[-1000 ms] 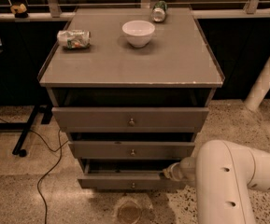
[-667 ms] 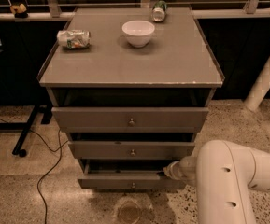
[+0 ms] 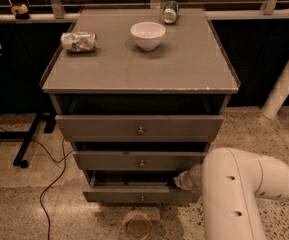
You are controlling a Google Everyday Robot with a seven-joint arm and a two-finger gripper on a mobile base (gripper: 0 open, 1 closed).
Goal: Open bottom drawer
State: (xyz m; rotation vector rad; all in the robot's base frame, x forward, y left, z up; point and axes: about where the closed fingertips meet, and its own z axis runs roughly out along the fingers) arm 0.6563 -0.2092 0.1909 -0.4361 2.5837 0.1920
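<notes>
The bottom drawer (image 3: pixel 114 195) is the lowest grey front of the cabinet, with a small round knob (image 3: pixel 142 199) at its centre. It stands out a little from the cabinet, with a dark gap above its top edge. My gripper (image 3: pixel 182 180) is at the drawer's right end, reaching into that gap just above the front's top edge. My thick white arm (image 3: pixel 239 184) fills the lower right and hides the drawer's right corner.
The middle drawer (image 3: pixel 109 160) and top drawer (image 3: pixel 99 126) also stand slightly out. On the cabinet top are a white bowl (image 3: pixel 147 35), a crushed can (image 3: pixel 78 41) and a green can (image 3: pixel 170 12). A black cable (image 3: pixel 51 184) and a stand leg (image 3: pixel 26 144) lie left; a white pillar (image 3: pixel 284 84) is right.
</notes>
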